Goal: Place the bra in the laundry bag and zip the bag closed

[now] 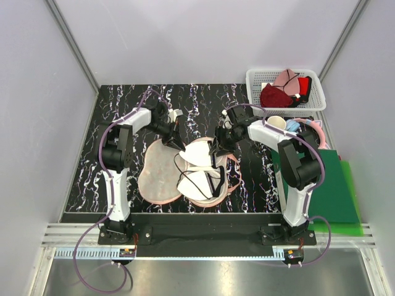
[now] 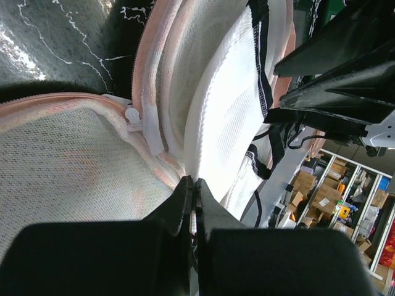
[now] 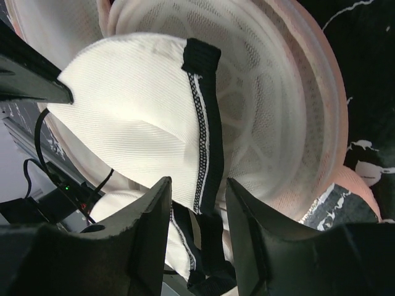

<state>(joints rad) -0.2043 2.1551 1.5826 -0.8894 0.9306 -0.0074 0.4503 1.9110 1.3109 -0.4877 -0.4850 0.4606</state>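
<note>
Bra (image 1: 197, 185) in laundry bag (image 1: 157, 176) right half; basket (image 1: 253, 86) far right, behind.

Left arm (image 1: 118, 188), right arm (image 1: 295, 206): white links, black joints, purple cables (image 1: 100, 148); black fingers (image 3: 145, 240).

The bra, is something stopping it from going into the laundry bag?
No, nothing visible is in the way. The bra already lies in one open half of the laundry bag. The right pincer is open, with the bra's black trim between its fingers.

No readable text, labels or numbers appear anywhere.
</note>
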